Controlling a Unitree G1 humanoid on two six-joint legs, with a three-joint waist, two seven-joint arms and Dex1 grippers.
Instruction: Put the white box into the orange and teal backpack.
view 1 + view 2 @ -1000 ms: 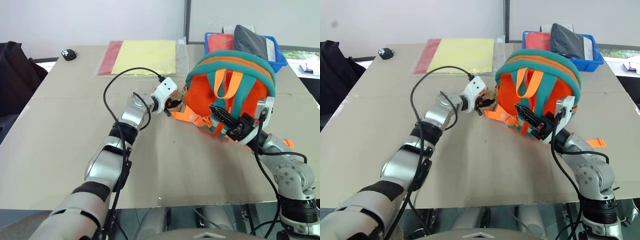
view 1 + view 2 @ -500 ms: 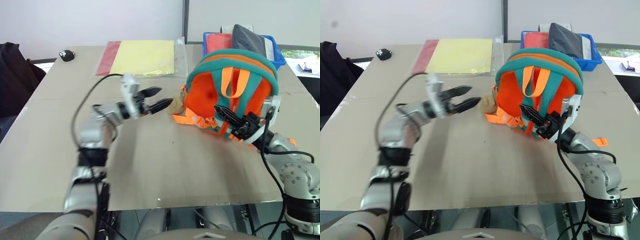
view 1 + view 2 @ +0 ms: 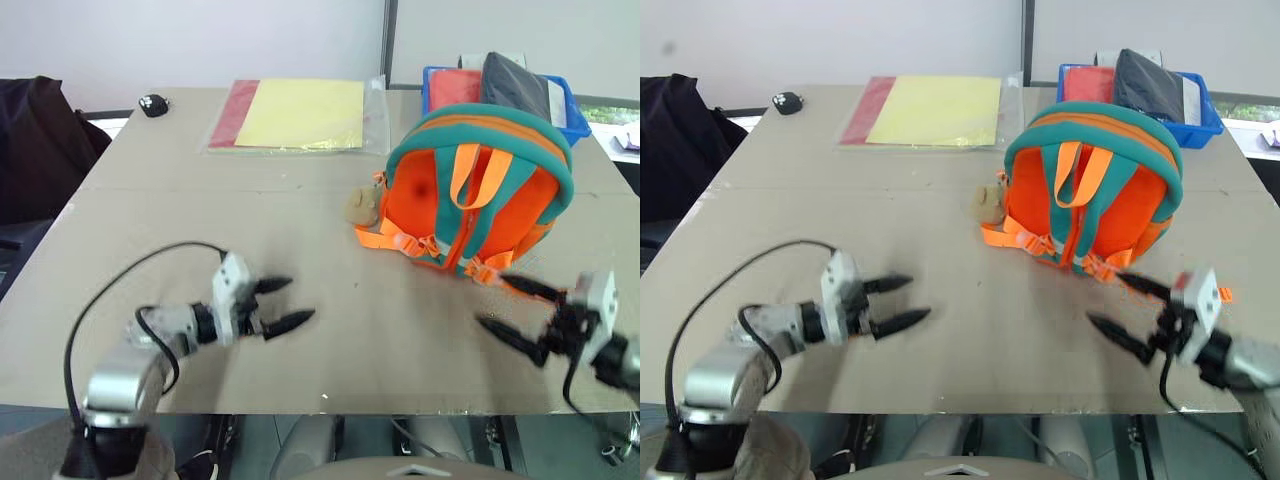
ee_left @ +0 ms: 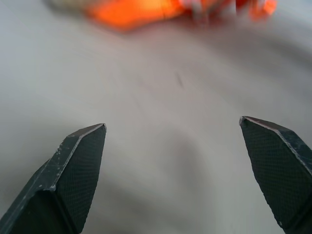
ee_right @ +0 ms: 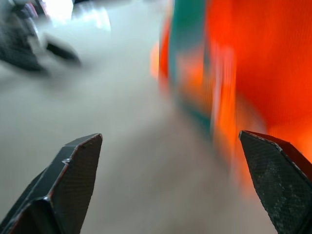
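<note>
The orange and teal backpack (image 3: pixel 478 195) stands upright on the desk (image 3: pixel 150 250), closed; the white box isn't visible. The right end effector (image 3: pixel 512 312), nearer than the left end effector (image 3: pixel 281 303), sits below-right; both gape empty.

backpack (image 3: pixel 1092 190) upright on table (image 3: pixel 970 340) | left end effector (image 3: pixel 902 300) spread | right end effector (image 3: pixel 1125 310) spread
</note>
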